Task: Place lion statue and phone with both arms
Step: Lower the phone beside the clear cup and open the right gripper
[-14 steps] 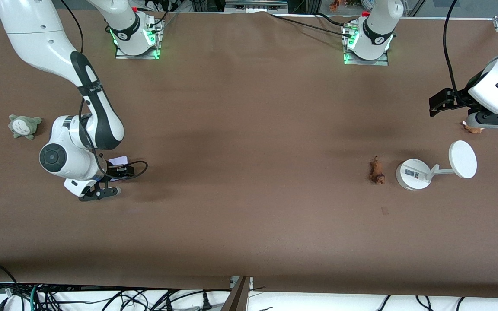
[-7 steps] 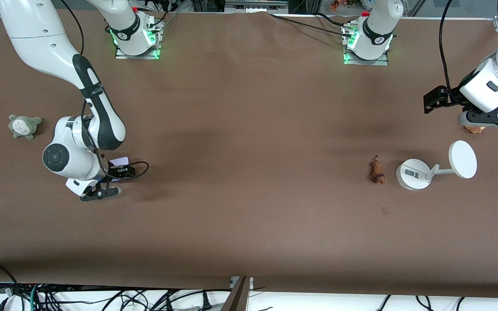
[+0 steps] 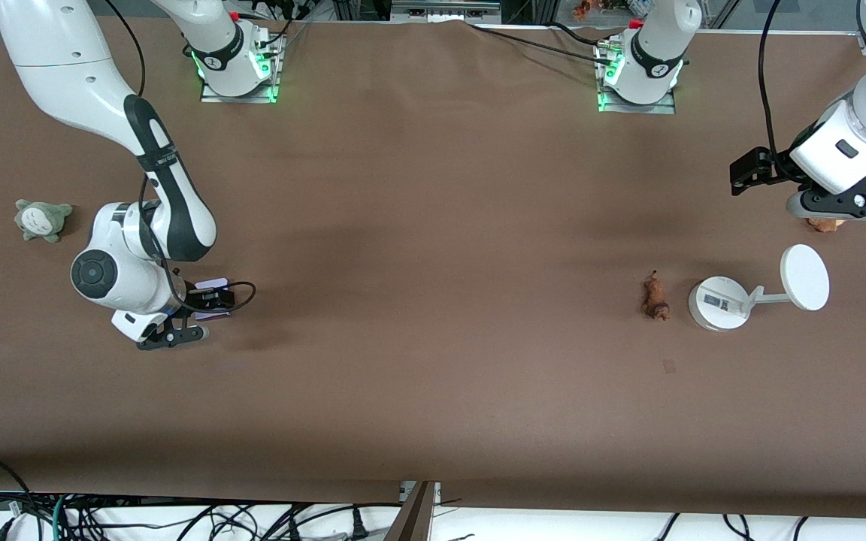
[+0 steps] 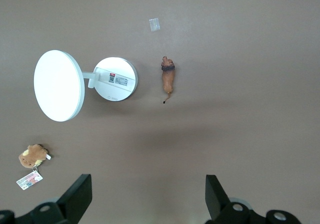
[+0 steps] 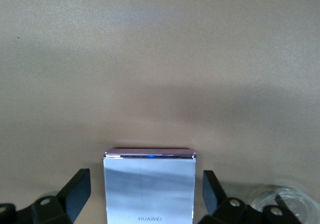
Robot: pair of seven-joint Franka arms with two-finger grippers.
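The lion statue (image 3: 655, 297) lies on the brown table beside the white stand's base; it also shows in the left wrist view (image 4: 167, 77). My left gripper (image 3: 846, 203) hangs open and empty over the table at the left arm's end, above a brown plush toy; its fingers (image 4: 75, 199) stand wide apart. The phone (image 3: 213, 285) lies flat under my right gripper (image 3: 174, 332), mostly hidden by the wrist. In the right wrist view the phone (image 5: 149, 184) sits between the open fingers (image 5: 75, 194), with a gap on each side.
A white round-based stand with a disc (image 3: 719, 302) stands beside the lion. A brown plush toy with a card tag (image 3: 824, 224) lies partly under the left gripper. A grey-green plush toy (image 3: 42, 219) lies at the right arm's end. A small tape patch (image 3: 668, 366) marks the cloth.
My left gripper has moved slightly toward the robots' bases, away from the brown plush. My right gripper has barely shifted over the phone; less of the phone shows now.
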